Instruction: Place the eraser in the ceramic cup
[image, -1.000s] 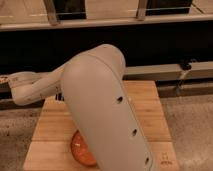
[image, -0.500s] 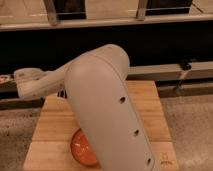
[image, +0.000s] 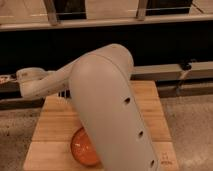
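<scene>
The ceramic cup (image: 84, 148) is a glossy orange-red round vessel. It stands near the front of the wooden board (image: 150, 112), and my big grey arm link (image: 112, 105) covers its right side. The arm reaches back and left from there. My gripper sits at the arm's far end (image: 29, 84), above the board's back left corner and well away from the cup. The eraser does not show anywhere; it may be hidden by the arm.
The board lies on a speckled counter (image: 190, 125). A dark ledge with a pale rail (image: 165, 72) runs along the back. A small reddish object (image: 6, 78) sits at the far left edge.
The arm's far end has shifted slightly to the right, still near the left edge of the view. The cup has not moved.
</scene>
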